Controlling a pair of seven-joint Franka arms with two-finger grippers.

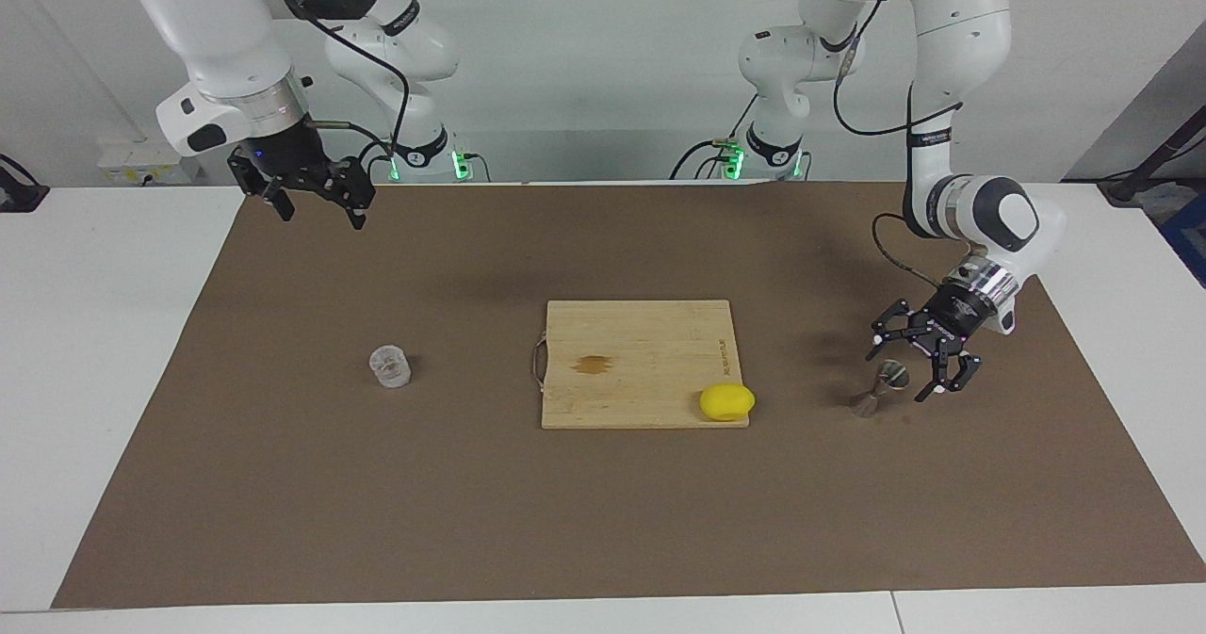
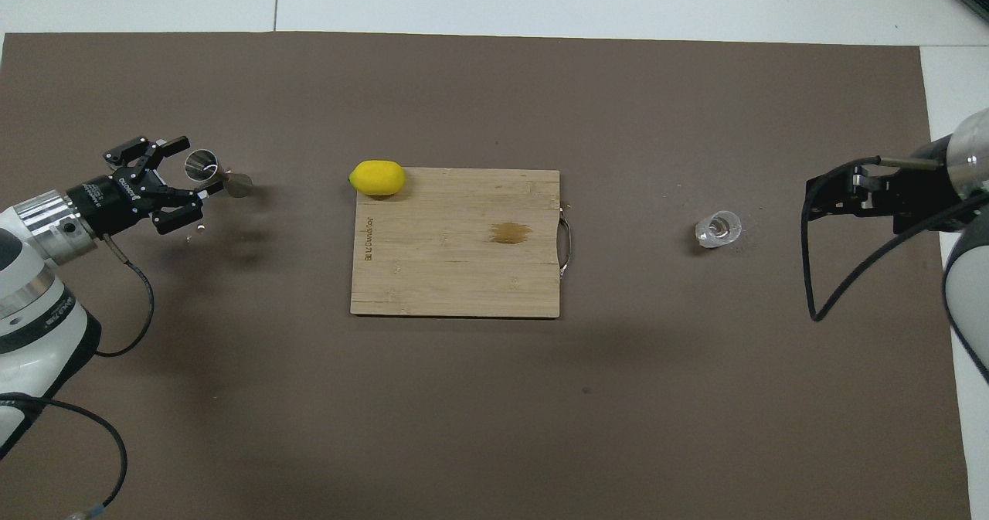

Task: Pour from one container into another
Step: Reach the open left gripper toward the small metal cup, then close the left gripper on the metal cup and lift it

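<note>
At the left arm's end of the bench (image 1: 141, 351), my left hand (image 1: 919, 365) gapes wide around the upright jigger (image 1: 878, 387); I centre before squeezing. Right hand (image 1: 316, 203) waits, spread, above the glass cup (image 1: 390, 366).

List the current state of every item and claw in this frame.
Steel jigger: upright on the brown mat, between the left claw's open fingers.
Glass cup: upright on the mat, untouched.
Lemon: resting on the cutting board's corner.
Cutting board: flat, stained near the handle side.
Left claw: open around the jigger.
Right claw: open, raised, waiting.
</note>
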